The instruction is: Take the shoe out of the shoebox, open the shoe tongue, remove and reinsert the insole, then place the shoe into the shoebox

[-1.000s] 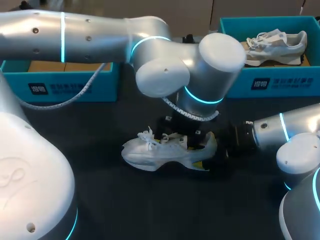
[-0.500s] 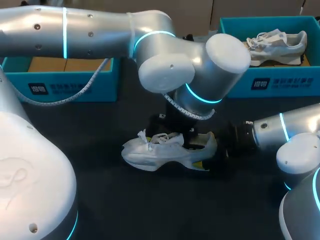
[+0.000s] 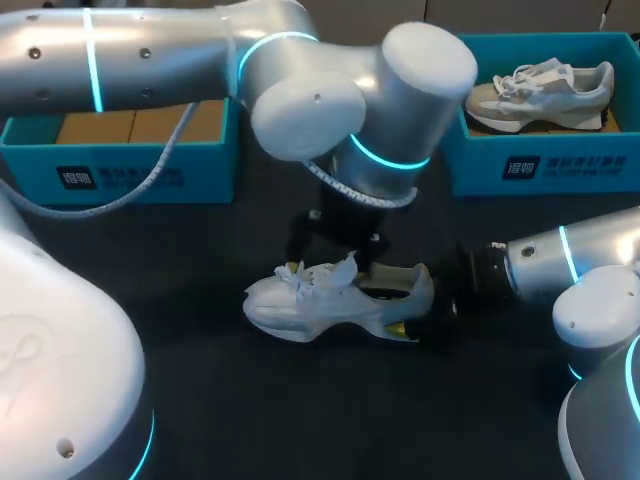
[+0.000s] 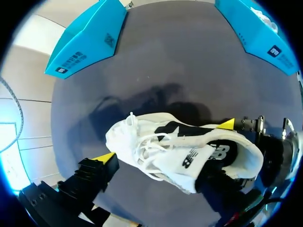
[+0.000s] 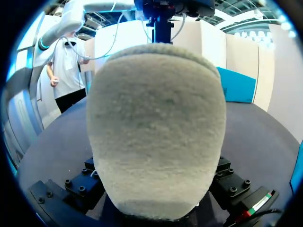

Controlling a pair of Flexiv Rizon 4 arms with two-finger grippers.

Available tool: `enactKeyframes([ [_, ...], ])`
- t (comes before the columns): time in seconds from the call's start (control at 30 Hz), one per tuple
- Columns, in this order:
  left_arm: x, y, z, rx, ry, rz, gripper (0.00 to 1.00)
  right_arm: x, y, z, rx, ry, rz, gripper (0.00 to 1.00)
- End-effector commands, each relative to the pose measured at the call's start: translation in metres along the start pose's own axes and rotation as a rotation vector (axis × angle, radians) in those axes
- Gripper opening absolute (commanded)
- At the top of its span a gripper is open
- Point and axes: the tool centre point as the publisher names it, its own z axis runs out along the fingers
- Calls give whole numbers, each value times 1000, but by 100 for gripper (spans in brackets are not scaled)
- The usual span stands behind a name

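Note:
A white shoe (image 3: 330, 300) lies on its sole on the dark table, toe to the left. My right gripper (image 3: 420, 305) is shut on its heel, one finger on each side; in the right wrist view the heel (image 5: 156, 132) stands between the finger bases (image 5: 78, 187). From above, my left gripper (image 4: 156, 168) is open over the shoe (image 4: 142, 146). One yellow tip (image 4: 106, 157) is beside the toe, while the other finger (image 4: 222, 194) is behind the raised tongue (image 4: 189, 161), its tip hidden. The laces (image 4: 149, 144) lie loose.
A blue shoebox (image 3: 530, 165) at the back right holds a second, grey-white shoe (image 3: 540, 90). Another blue box (image 3: 120, 175) stands at the back left with a bare cardboard floor. My left arm's wrist (image 3: 390, 110) hangs over the table's middle.
My left arm has shifted left and back over the shoe, and the tongue now stands higher. The shoe and my right arm have stayed put.

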Motion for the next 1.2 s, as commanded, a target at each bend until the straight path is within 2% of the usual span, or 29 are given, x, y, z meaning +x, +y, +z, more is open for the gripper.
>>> enactKeyframes([
  [0.03, -2, 1, 0, -16, 48, 16, 62, 1, 0, 6, 6, -2, 1, 0],
  [0.1, 0, 1, 1, -30, 67, 29, 47, 1, 0, 6, 6, -2, 1, 0],
  [0.13, 2, 1, 2, -33, 68, 31, 44, 1, 0, 6, 6, -2, 1, 0],
  [0.2, 6, 0, 3, -40, 68, 51, 46, 1, 0, 6, 6, -2, 1, 0],
  [0.23, 8, 0, 4, -48, 74, 62, 49, 1, 0, 6, 6, -2, 1, 0],
  [0.27, 9, -1, 4, -53, 80, 78, 64, 1, 0, 6, 6, -2, 1, 0],
  [0.3, 10, -1, 4, -54, 84, 89, 71, 1, 0, 6, 6, -2, 1, 0],
  [0.33, 12, -1, 3, -58, 92, 108, 88, 1, 0, 6, 6, -2, 1, 0],
  [0.4, 13, -3, 2, -65, 104, 143, 97, 1, 0, 6, 6, -2, 1, 0],
  [0.47, 13, -3, 0, -57, 102, 187, 100, 1, 0, 6, 6, -2, 1, 0],
  [0.57, 14, -4, -1, -44, 89, 237, 100, 1, 0, 6, 6, -2, 1, 0],
  [0.67, 15, -4, -2, -46, 91, 292, 94, 1, 0, 6, 6, -2, 1, 0],
  [0.73, 16, -5, -3, -47, 86, 330, 85, 1, 0, 6, 6, -2, 1, 0],
  [0.87, 17, -5, -5, -69, 83, 414, 80, 1, 0, 6, 6, -2, 1, 0],
  [1.03, 17, -5, -5, -108, 81, 455, 80, 1, 0, 6, 6, -2, 1, 0],
  [1.2, 17, -7, -2, -140, 64, 458, 83, 1, 0, 6, 6, -2, 1, 0],
])
